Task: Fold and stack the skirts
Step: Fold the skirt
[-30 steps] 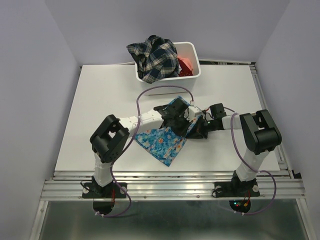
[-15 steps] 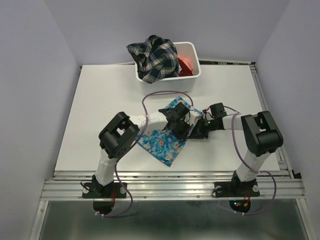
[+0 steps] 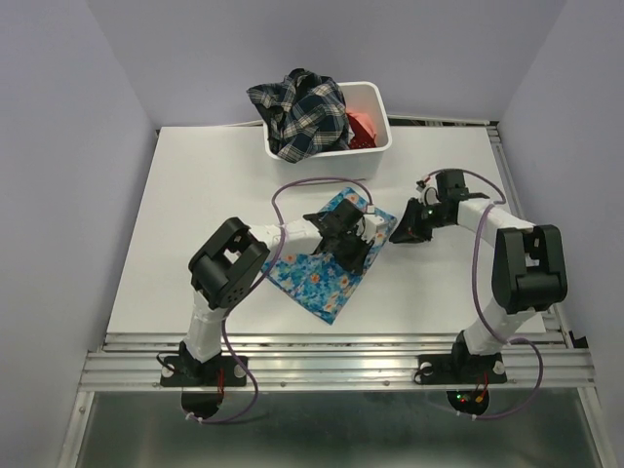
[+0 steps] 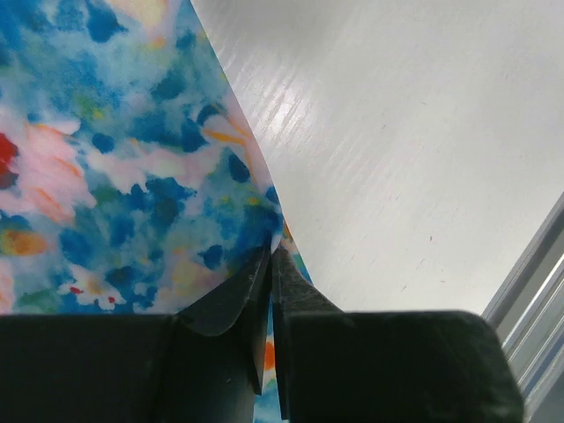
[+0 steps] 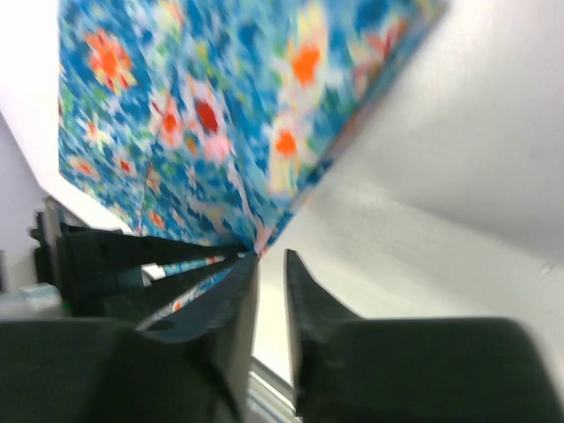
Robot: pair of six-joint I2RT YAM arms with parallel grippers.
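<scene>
Pale lilac walls close in a white table (image 3: 195, 214). A white bin (image 3: 372, 148) stands at the far edge, with a dark plaid skirt (image 3: 297, 117) and a coral-red skirt (image 3: 363, 127) piled inside. The blue flowered skirt (image 3: 312, 278) lies in the middle of the table, a little toward the near edge, as a rough diamond with one corner pointing to the near edge.

The change is on the right side. A second before, the right hand (image 3: 398, 232) is at the right corner of this skirt, close against the left hand. Now it is pulled off toward the right edge and sits just beside the cloth without touching it. In its wrist view the right hand (image 5: 270, 264) has its fingers parted by a narrow gap with only bare table between them, so it holds nothing.

The left hand (image 3: 349, 246) is at the same place on the far-right part of the skirt. In its own view the left hand (image 4: 271, 264) is pinched closed on the cloth edge.

I judge that the right side of the fold is released and that the left hand alone now carries the fold. The skirt is not yet a neat packet, and no stack is started.

The left arm is bent sharply at the elbow, with its forearm reaching over the cloth. The right arm stretches along the right side, with its hand low and turned toward the skirt.
</scene>
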